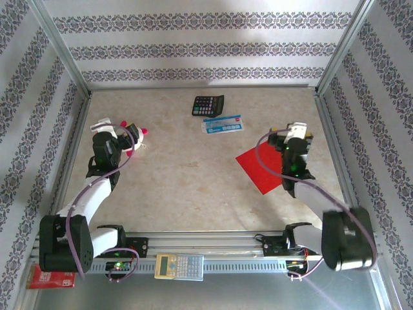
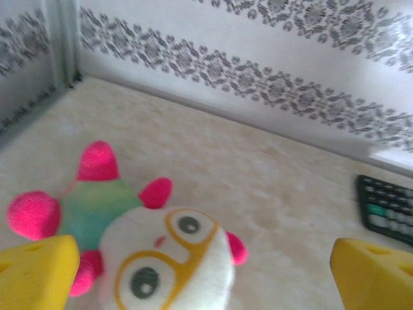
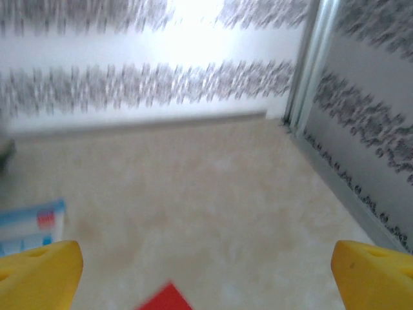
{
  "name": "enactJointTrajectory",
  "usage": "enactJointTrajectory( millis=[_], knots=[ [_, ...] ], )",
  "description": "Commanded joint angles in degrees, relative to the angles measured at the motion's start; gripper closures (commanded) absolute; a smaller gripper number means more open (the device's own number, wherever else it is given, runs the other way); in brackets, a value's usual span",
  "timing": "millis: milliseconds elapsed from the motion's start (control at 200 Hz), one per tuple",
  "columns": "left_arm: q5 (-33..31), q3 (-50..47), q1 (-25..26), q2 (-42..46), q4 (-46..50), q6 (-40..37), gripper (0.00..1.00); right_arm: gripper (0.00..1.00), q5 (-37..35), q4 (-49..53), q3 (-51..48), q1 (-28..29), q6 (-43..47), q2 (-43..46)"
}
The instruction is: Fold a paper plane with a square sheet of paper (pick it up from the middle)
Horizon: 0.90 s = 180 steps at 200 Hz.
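Nothing of the folding is done, as far as I can see. Starting nearest me, a beige pocket calculator point(image 1: 179, 265) lies on the front rail, well nearer than the black desk calculator point(image 1: 208, 104) at the far side of the table and a little left of it. A small red printed packet point(image 1: 50, 279) sits further left again.

The square sheet of bright red paper point(image 1: 261, 169) lies flat on the pale table point(image 1: 193, 187), nearer than the black calculator and off to its right. It is turned like a diamond, with no crease or fold on it. Picking it up from the middle and every fold are left to do.

The right gripper point(image 1: 298, 129) hangs over the sheet's far edge, right of the black calculator. Its yellow jaws are spread wide and hold nothing, and one red corner shows just below them.

The left gripper point(image 1: 124, 137) reaches out on the calculator's left, well apart from the sheet. Its jaws are wide too, at a white and green plush toy with pink nubs point(image 2: 161, 258). The right-hand jaw does not touch it; I cannot tell whether the left-hand one does.

A blue and white card point(image 1: 222, 124) lies just this side of the black calculator.
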<state>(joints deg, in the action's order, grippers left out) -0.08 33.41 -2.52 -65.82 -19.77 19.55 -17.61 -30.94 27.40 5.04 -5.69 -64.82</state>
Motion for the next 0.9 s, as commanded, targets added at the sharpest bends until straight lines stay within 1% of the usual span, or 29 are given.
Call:
enactJointTrajectory(
  millis=[0,70,100,130,170,225,315,415,490,639,699,829,894],
  knots=[
    [10.0,2.6,1.1,0.5,16.2,13.4,0.0,0.02,-3.1,28.4,6.7,-0.4,-17.5,5.3],
    [14.1,2.9,2.9,0.5,19.6,17.9,0.0,0.05,-2.4,45.2,10.3,1.4,-27.3,5.0],
    [15.1,3.0,4.1,0.4,20.9,19.3,0.0,0.08,-0.6,49.0,10.6,2.7,-30.0,4.6],
    [15.9,2.9,5.6,0.5,21.7,20.2,0.0,0.1,1.8,50.7,10.1,4.2,-32.4,4.1],
    [15.9,2.8,7.9,0.4,22.8,21.1,0.0,0.14,4.8,51.6,9.2,5.8,-34.6,2.7],
    [15.2,3.4,10.9,0.1,23.8,21.0,0.0,0.17,7.1,51.8,8.9,7.5,-36.3,-0.3],
    [14.5,5.8,15.5,-2.0,24.5,19.7,0.0,0.2,8.5,50.8,10.6,7.5,-37.2,-6.9],
    [15.1,9.1,18.1,-5.2,24.7,18.6,0.0,0.23,11.1,50.1,15.6,7.8,-36.3,-15.1],
    [15.2,10.5,19.5,-6.5,24.2,18.4,0.0,0.27,13.1,50.5,19.3,8.2,-36.4,-21.0],
    [14.9,10.3,21.0,-7.4,23.3,19.5,0.0,0.28,13.1,49.6,22.5,8.7,-37.9,-28.7],
    [15.1,9.5,21.1,-7.5,22.8,20.1,0.0,0.32,13.7,49.8,23.5,9.3,-37.9,-30.3],
    [14.1,9.4,21.1,-7.0,25.2,19.5,0.0,0.33,13.2,51.0,25.5,11.7,-37.8,-31.9],
    [12.7,9.9,21.1,-6.4,27.3,18.9,0.0,0.34,15.4,50.6,25.4,11.8,-38.6,-32.6]
  ],
)
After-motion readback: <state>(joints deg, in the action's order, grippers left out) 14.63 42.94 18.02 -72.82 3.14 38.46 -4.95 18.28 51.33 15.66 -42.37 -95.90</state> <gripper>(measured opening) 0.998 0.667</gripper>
